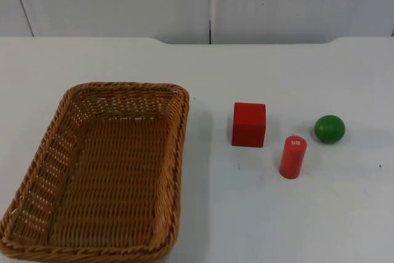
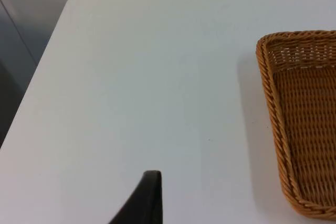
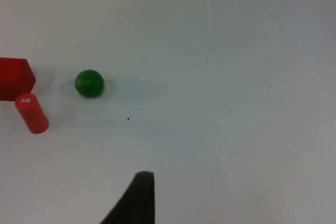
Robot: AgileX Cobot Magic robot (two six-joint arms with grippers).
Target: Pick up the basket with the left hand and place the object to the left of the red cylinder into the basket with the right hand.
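- The left gripper (image 2: 152, 198) hangs over bare table (image 1: 295, 214) off the outer side of the basket; I see one black fingertip and cannot tell whether the fingers are apart or together
- The right gripper (image 3: 139, 198) waits over open table on the far side of the blocks; again one fingertip, so I cannot tell its state either
- The wicker basket (image 1: 98, 170) rests flat on the table, unheld and empty, its long axis running from about 7 o'clock to 1 o'clock in the top view
- From the left fingertip the basket's near long rim (image 2: 273, 108) lies at about 2 o'clock, so that arm is plainly the nearer one for the lift
- The red cylinder (image 1: 293, 157) stands upright; the red cube (image 1: 249, 124) sits just beside it at roughly 10 o'clock, apart from it, and is the thing to be placed
- The green ball (image 1: 329, 129) lies at about 2 o'clock from the cylinder, on the wrong side
- From the right fingertip the cube (image 3: 13, 80) lies at about 10 o'clock, beyond ball and cylinder, so I judge the reach must pass them without a knock
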